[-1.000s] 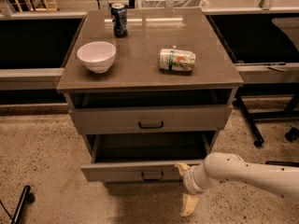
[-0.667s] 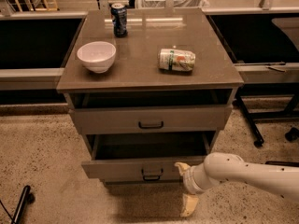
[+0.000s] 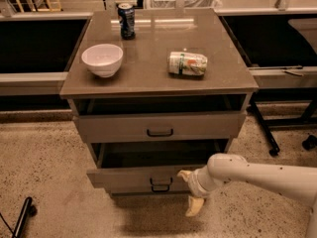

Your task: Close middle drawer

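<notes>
The middle drawer (image 3: 133,176) is pulled out of the grey-brown cabinet, with its dark tray showing behind a low front panel. Its small dark pull (image 3: 159,181) sits at the centre. My gripper (image 3: 190,191) is at the right part of that front panel, on the end of the white arm reaching in from the right. Its cream fingers are spread. The upper fingertip (image 3: 184,174) rests against the panel and the lower one (image 3: 194,208) points down toward the floor. It holds nothing.
The taller top drawer (image 3: 158,125) stands slightly open above. On the cabinet top (image 3: 148,68) are a white bowl (image 3: 102,59), a dark can (image 3: 127,20) and a can lying on its side (image 3: 187,63). Black-surfaced tables flank the cabinet, and a wheeled stand base (image 3: 270,133) is at the right.
The middle drawer front has slid a little back toward the cabinet, with my gripper staying against its right part.
</notes>
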Motion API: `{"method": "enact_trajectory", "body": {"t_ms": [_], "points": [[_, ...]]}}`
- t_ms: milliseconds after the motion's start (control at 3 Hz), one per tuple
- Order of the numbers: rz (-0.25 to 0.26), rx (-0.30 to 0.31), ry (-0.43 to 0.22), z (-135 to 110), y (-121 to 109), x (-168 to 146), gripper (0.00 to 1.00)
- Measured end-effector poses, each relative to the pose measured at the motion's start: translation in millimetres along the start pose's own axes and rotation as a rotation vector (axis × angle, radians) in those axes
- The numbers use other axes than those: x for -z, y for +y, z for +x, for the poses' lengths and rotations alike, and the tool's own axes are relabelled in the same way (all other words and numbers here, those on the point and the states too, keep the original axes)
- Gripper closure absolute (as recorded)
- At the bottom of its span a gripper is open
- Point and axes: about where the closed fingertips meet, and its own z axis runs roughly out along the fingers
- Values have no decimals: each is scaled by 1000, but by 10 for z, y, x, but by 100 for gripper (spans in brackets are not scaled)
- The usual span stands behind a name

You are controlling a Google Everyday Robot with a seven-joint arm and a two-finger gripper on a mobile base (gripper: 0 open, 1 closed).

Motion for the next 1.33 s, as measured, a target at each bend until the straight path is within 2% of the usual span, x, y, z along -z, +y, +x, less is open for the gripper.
{"method": "enact_trajectory", "body": {"t_ms": [333, 667, 1000, 1333], "points": [[39, 80, 0, 38, -376, -73, 46], [76, 114, 21, 47, -568, -75, 69], [156, 163, 8, 59, -713, -13, 92], [240, 200, 27, 104, -831, 53, 89]]}}
